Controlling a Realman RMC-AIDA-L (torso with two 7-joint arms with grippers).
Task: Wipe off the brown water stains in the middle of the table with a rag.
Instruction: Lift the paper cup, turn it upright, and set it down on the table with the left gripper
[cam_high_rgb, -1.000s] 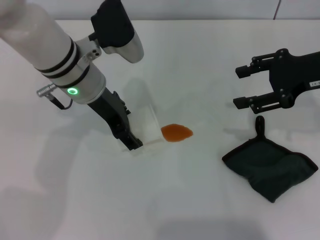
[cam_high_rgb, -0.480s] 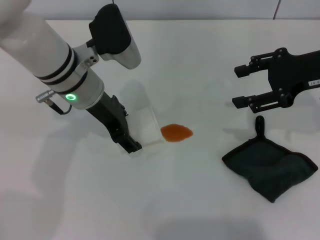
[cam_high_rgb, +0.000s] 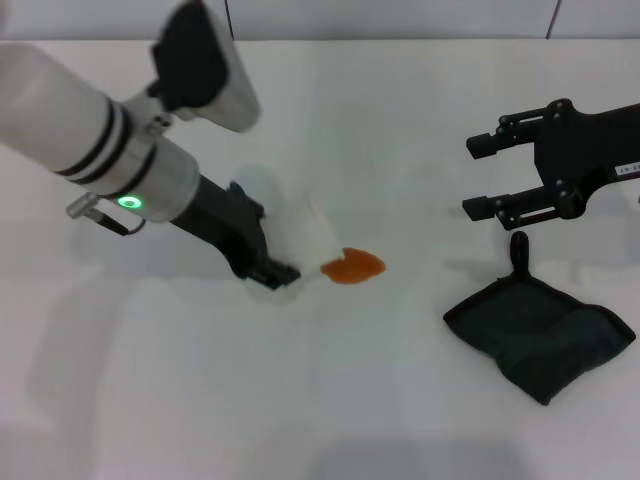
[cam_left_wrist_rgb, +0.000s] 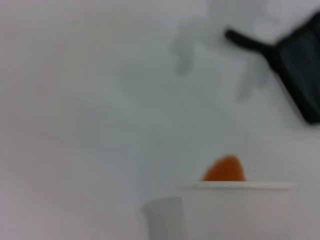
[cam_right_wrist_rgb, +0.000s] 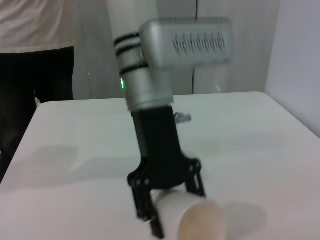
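The rag (cam_high_rgb: 540, 337) lies crumpled on the worktop (cam_high_rgb: 330, 400) at the near right, its loop (cam_high_rgb: 518, 248) pointing away from the robot. The stain (cam_high_rgb: 352, 266), an orange-brown blot, sits mid-worktop, well apart from the rag. The left pincer (cam_high_rgb: 277, 272) is clamped on a white cup (cam_high_rgb: 300, 250), tipped on its side with its mouth toward the stain and just beside it. Farther back on the right, the right pincer (cam_high_rgb: 480, 175) hovers above the loop with its fingers spread, holding nothing.
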